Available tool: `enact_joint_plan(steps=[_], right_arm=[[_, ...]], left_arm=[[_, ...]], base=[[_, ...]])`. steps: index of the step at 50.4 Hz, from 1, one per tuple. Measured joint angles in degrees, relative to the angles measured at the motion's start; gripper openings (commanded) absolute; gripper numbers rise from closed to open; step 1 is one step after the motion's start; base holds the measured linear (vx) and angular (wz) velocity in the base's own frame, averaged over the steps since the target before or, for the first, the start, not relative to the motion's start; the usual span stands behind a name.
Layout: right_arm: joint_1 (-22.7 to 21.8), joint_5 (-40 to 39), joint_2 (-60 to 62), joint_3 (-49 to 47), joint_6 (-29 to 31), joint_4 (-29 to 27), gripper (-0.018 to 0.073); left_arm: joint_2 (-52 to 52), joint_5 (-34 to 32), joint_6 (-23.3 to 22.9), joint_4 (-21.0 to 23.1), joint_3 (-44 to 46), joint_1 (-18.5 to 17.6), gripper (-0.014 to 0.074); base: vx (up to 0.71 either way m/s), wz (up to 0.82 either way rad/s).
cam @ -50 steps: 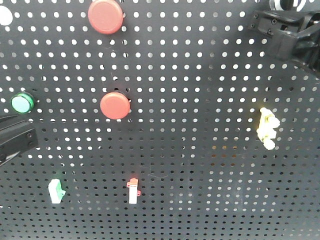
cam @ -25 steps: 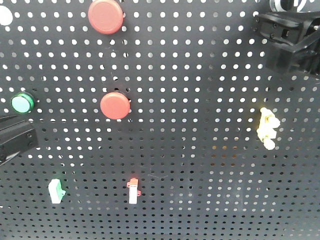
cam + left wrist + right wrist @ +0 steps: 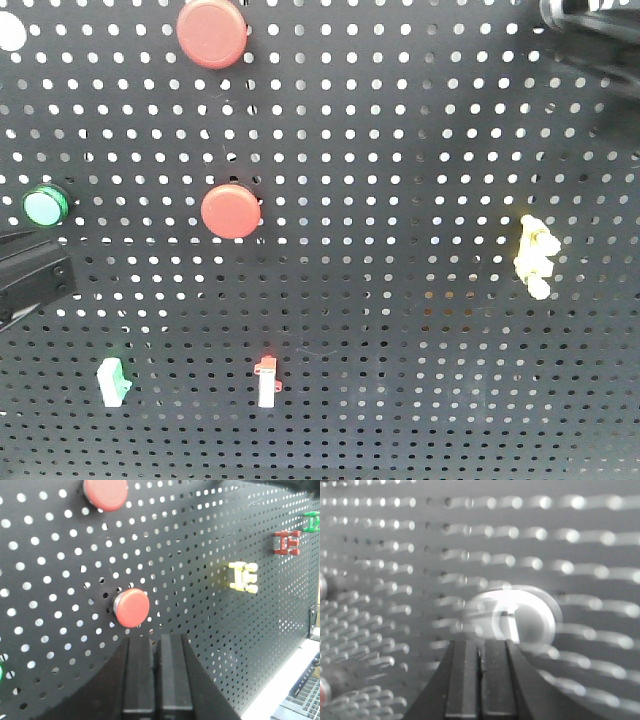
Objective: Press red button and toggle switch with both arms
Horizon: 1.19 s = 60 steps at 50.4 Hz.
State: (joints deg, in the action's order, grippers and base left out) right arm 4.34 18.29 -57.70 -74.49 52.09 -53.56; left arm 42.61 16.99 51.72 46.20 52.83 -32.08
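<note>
Pressed flat together and holding nothing, the left gripper (image 3: 156, 641) sits at the bottom middle of the left wrist view; its tips are just under the smaller red button (image 3: 132, 607), not touching it; the red button (image 3: 105, 491) is at the top left edge, well apart; the right gripper (image 3: 481, 645) is also closed up with nothing in it, at the bottom middle of its view; the toggle switch (image 3: 522, 616) is a blurry ring just above its tips; I cannot tell if they touch.

Red button (image 3: 211, 33) high on pegboard (image 3: 400, 300); left tool (image 3: 35, 278) at left edge.
</note>
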Motion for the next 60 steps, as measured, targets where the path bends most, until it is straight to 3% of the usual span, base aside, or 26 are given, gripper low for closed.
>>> enact_joint_plan(steps=[7,23,35,39,45,52,60], right_arm=[[-4.62,5.23,0.0,0.0,-1.05,0.58,-0.0003],[-5.45,12.1,4.64,0.0,-2.12,2.75,-0.0003],[-5.45,21.59,13.03,0.65,-12.87,18.44,-0.0003],[-5.45,20.61,18.33,4.59,-17.09,22.26,-0.0003],[-5.45,19.72,29.25,14.05,-18.51,25.09,-0.0003],[-5.45,20.32,43.72,27.16,-18.51,26.2,-0.0003],[-5.45,20.04,57.7,38.42,-19.26,26.19,-0.0003]], left_arm=[[0.0,0.05,0.0,0.0,0.0,0.0,0.0002],[0.0,2.05,0.0,-0.06,0.0,0.0,0.0002],[-0.43,4.52,-0.24,-0.72,-1.36,0.0,0.0002],[-1.73,4.52,-2.12,-1.98,-4.37,0.0,0.0002],[-5.28,4.87,-6.92,-4.71,-10.9,0.0,0.0002],[-13.6,7.13,-11.4,-7.47,-19.23,0.0,0.0002],[-24.57,8.9,-13.02,-7.97,-25.61,0.0,0.0002]], base=[[0.0,0.0],[0.0,0.0],[0.0,0.0],[0.0,0.0],[0.0,0.0],[0.0,0.0],[0.0,0.0]])
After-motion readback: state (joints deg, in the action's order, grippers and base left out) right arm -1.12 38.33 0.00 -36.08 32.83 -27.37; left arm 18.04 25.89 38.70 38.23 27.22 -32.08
